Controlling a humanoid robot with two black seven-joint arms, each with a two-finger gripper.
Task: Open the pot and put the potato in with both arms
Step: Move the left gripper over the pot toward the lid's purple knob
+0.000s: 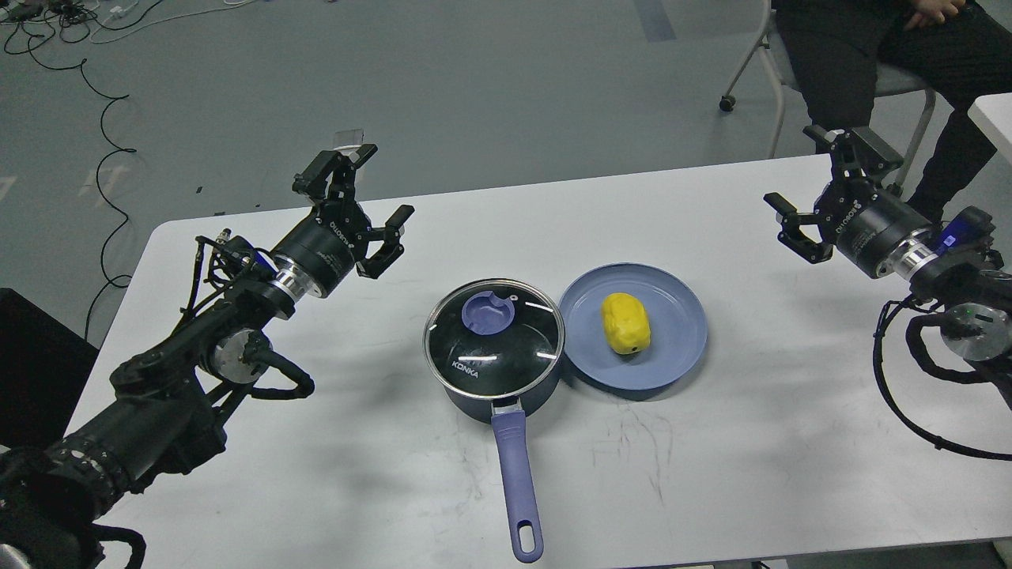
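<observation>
Both arms are raised above the worktop [791, 442], one at each side, well apart from the objects in the middle. The left gripper [371, 201] points up and toward the far edge; its fingers are spread wide and hold nothing. The right gripper [814, 190] faces inward from the right; its fingers are likewise spread and empty. Cables loop around both forearms.

The worktop is white with rounded corners and shows faint scuff marks near the front. Beyond it lies a grey floor with black cables [103, 158] trailing at the far left. A seated person [870, 47] in dark clothing occupies a chair [759, 71] at the far right.

The pot [494, 356] stands at the centre of the worktop, dark blue, closed by a glass lid [506, 348] with a blue knob [488, 311]. Its long blue handle [518, 482] points toward the near edge. Just beside it on the right sits a shallow blue plate [672, 348]. The potato [625, 323], bright yellow and lumpy, lies on the plate.
</observation>
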